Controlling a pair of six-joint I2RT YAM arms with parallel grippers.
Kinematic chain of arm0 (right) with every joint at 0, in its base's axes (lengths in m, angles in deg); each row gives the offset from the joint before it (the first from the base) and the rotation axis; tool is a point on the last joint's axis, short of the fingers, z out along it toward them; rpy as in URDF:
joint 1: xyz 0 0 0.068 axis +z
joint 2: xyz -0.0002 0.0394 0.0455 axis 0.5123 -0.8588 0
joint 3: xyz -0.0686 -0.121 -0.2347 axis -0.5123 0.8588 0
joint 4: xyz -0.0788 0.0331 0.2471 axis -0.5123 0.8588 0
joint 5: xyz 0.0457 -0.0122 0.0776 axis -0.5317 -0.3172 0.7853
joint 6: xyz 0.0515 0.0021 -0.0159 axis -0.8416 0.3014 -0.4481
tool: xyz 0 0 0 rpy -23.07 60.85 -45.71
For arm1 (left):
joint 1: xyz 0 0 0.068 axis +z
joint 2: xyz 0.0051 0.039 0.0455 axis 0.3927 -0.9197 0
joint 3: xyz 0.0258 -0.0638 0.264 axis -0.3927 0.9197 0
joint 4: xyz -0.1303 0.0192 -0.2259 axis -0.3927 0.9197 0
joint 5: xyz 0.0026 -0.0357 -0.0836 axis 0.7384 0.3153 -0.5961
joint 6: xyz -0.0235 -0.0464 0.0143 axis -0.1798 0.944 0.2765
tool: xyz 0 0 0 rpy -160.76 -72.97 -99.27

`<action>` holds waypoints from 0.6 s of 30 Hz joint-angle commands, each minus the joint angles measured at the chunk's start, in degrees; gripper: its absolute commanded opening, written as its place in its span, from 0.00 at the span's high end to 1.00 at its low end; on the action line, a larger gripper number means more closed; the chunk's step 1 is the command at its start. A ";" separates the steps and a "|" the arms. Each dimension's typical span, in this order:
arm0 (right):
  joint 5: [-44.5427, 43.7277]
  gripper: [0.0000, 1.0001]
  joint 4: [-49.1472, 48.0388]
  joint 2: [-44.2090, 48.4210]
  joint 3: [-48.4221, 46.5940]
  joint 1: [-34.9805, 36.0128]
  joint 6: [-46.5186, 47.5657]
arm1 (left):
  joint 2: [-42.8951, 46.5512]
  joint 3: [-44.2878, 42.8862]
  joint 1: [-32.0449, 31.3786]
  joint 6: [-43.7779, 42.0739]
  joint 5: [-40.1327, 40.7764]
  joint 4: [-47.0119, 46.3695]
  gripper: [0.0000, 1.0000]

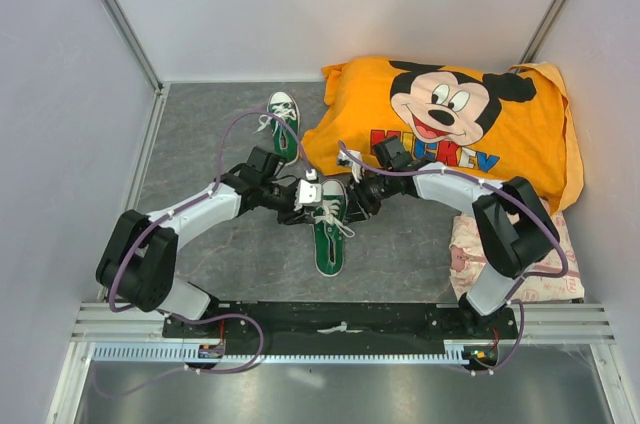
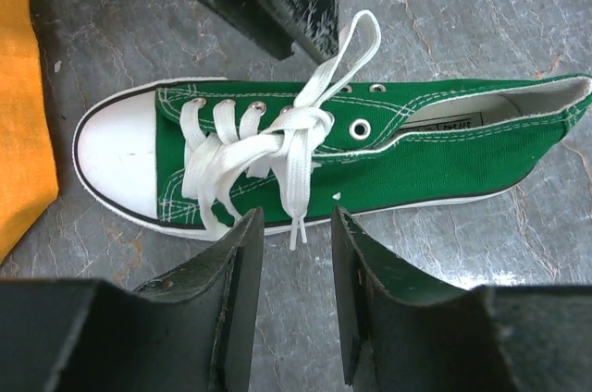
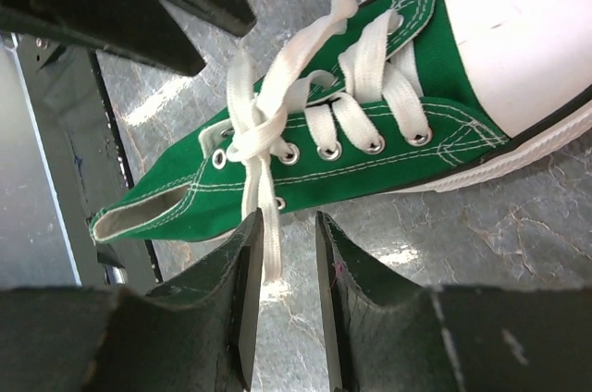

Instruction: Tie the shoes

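Note:
One green sneaker [image 1: 328,227] lies mid-table, its white toe cap pointing away from the arm bases. The second sneaker [image 1: 283,124] lies further back by the pillow. Both grippers flank the near shoe's laces. My left gripper [image 1: 306,194] is open in the left wrist view [image 2: 294,223], at the shoe's [image 2: 370,156] side, with a white lace end [image 2: 297,216] hanging just at its fingertips. My right gripper [image 1: 346,194] is open in the right wrist view [image 3: 285,218], and a lace end [image 3: 270,239] hangs between its fingers, unclamped. The laces [image 2: 294,124] are crossed in a loose knot with one loop sticking up.
An orange Mickey Mouse pillow [image 1: 450,124] fills the back right, close behind the right arm; its edge also shows in the left wrist view [image 2: 18,87]. A pale pink cloth [image 1: 510,264] lies at the right. Grey walls enclose the table; the black base rail [image 1: 330,319] runs along the near edge.

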 commanded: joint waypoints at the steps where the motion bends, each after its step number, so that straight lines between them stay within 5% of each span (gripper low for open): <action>1: 1.46 0.64 -3.71 -0.96 -1.95 0.50 -3.16 | -0.50 0.50 -0.95 -2.43 1.02 -3.45 0.58; 18: 5.06 0.59 -4.76 -2.90 -2.30 1.12 -3.78 | -2.08 0.07 -2.53 -3.66 2.95 -3.72 0.58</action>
